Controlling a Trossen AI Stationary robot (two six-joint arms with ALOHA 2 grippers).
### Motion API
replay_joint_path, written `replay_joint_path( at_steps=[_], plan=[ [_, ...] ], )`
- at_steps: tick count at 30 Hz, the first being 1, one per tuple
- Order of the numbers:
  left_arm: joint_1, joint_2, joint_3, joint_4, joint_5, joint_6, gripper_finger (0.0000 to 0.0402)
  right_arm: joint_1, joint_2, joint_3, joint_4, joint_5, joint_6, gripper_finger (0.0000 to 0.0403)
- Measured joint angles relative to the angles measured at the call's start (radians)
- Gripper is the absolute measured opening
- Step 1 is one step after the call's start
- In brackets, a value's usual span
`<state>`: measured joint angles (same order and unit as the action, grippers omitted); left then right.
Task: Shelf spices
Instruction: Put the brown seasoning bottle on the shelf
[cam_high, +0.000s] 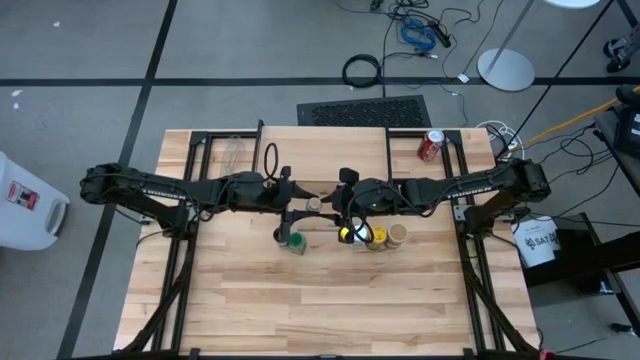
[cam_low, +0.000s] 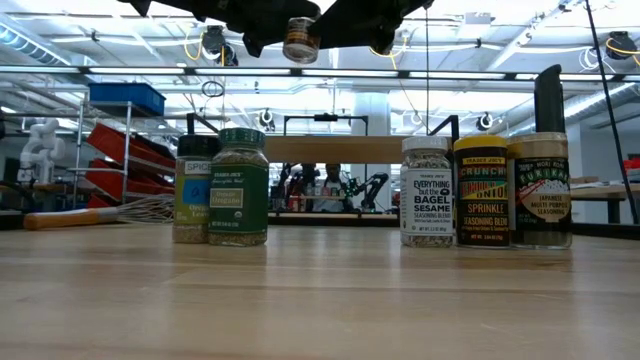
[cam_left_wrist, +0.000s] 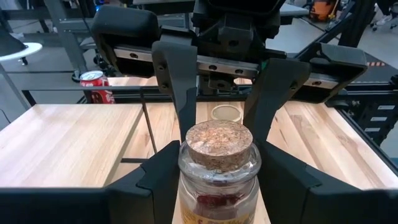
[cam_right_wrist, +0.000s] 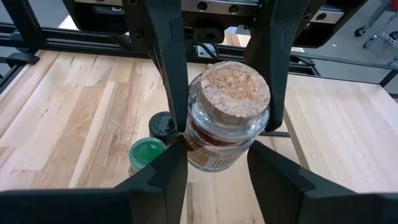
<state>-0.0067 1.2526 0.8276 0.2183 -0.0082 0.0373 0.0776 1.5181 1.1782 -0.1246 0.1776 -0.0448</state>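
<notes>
A small glass jar with a cork lid (cam_high: 313, 204) (cam_low: 300, 38) hangs high over the table's middle, between both grippers. My left gripper (cam_left_wrist: 219, 160) comes from the left and is shut on it. My right gripper (cam_right_wrist: 214, 158) comes from the right, partly shut, its fingers on either side of the jar's lower body; I cannot tell if they touch. Two jars, green-lidded (cam_high: 294, 241) and dark-lidded (cam_high: 281, 235), stand on the table. Three more stand together to their right: yellow (cam_high: 351, 235), middle (cam_high: 375, 238), tan-lidded (cam_high: 397, 235). The light-wood shelf (cam_low: 330, 148) stands behind them. My left gripper pinches the cork-lidded jar's glass body (cam_left_wrist: 186, 171) between its two fingers, one on each side. The fingers (cam_right_wrist: 180, 93) come level from the table's left. The jar is lifted clear of the table and looks upright in the left wrist view.
A red soda can (cam_high: 430, 145) stands near the far right corner. A wire whisk (cam_high: 235, 150) (cam_low: 100, 212) lies at the far left. Black metal frames run along both sides of the table. The wide near half of the tabletop (cam_high: 320, 300) is bare wood.
</notes>
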Motion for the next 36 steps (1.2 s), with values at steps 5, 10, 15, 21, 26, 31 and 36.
replay_joint_path(
  at_steps=[5,10,15,21,26,31,36],
  plan=[
    [0.0,0.0,0.0,-0.012,0.004,0.003,0.0184,0.0,0.0,0.0,-0.001,-0.001,0.0,0.015],
    [0.0,-0.001,0.0,-0.029,0.005,0.002,0.0184,0.0,0.0,0.0,-0.008,0.004,0.006,0.0151],
    [0.0,0.0,0.0,-0.044,0.005,0.006,0.0183,0.0,0.0,0.001,-0.019,0.005,0.006,0.0163],
    [0.012,0.0,0.0,-0.032,-0.016,0.04,0.0183,0.0,-0.024,0.001,-0.076,0.049,0.006,0.0203],
    [0.059,0.0,0.0,-0.001,-0.02,0.048,0.0183,0.01,-0.1,0.001,-0.223,0.185,0.04,0.0229],
    [0.13,0.001,0.0,0.099,0.01,0.048,0.0183,0.035,-0.203,0.001,-0.322,0.217,0.093,0.0235],
    [0.201,0.001,0.0,0.233,0.077,0.022,0.0183,0.083,-0.294,0.001,-0.388,0.218,0.103,0.0235]
  ],
)
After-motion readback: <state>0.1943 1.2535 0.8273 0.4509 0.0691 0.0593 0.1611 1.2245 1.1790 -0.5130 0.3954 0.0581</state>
